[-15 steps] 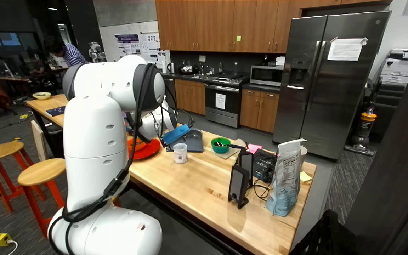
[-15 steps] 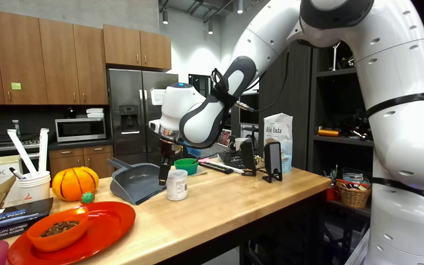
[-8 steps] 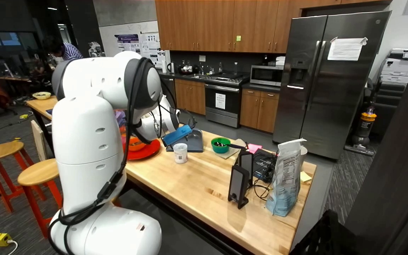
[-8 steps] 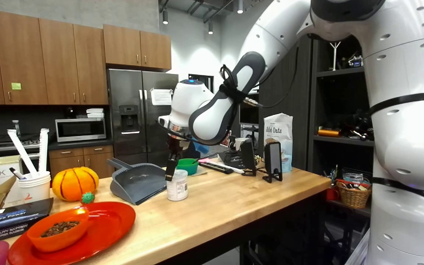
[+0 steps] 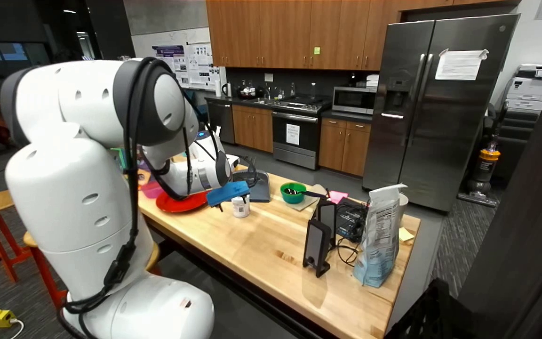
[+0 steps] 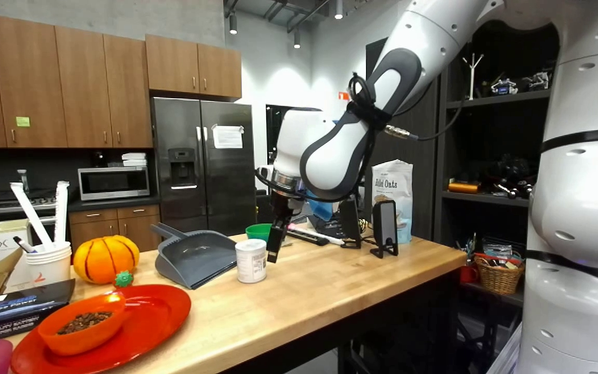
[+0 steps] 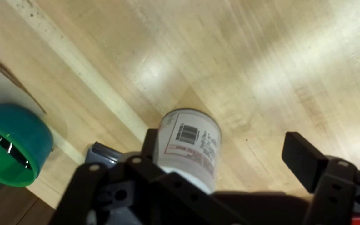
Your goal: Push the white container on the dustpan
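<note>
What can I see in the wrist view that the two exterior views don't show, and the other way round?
Only the wrist view: the separate stripes of the printed barcode on the small white cylindrical tub.

Only the exterior views, both of them: the tall steel-grey refrigerator, the upright white-and-blue oats bag and two upright black speakers.

All share: the tub, the round green bowl, the pale wooden tabletop and the black two-fingered gripper.
</note>
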### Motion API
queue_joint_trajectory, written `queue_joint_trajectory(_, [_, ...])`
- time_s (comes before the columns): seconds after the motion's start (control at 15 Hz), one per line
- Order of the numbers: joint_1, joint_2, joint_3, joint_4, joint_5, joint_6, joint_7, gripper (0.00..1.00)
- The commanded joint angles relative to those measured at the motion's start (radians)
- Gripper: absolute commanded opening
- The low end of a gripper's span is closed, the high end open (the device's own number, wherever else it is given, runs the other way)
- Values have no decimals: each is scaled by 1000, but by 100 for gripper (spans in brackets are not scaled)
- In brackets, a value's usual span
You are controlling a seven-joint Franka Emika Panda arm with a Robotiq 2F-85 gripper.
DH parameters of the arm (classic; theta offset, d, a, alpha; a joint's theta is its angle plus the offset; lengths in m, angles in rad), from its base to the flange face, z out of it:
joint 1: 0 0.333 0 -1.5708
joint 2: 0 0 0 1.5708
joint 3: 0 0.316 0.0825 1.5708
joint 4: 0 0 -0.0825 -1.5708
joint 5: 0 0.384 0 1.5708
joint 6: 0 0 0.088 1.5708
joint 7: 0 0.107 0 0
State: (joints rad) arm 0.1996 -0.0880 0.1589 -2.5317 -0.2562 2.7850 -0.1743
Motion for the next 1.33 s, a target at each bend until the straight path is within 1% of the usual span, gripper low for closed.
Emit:
queue_joint_trajectory(0.0, [10, -57, 4, -47, 88, -61, -44, 100])
queue_joint_trajectory(0.2, [12, -27, 7, -28, 107, -111, -54, 100])
queue_joint_trajectory(0.33, [11, 2, 8, -18, 113, -118, -59, 100])
queue_joint_trajectory(0.8, [3, 98, 22, 19, 74, -104, -37, 100])
queue_joint_trajectory(0.93, [-1, 119, 20, 33, 39, -103, -19, 100])
queue_joint_trajectory(1.27, [-5, 176, 13, 77, -8, -101, -6, 100])
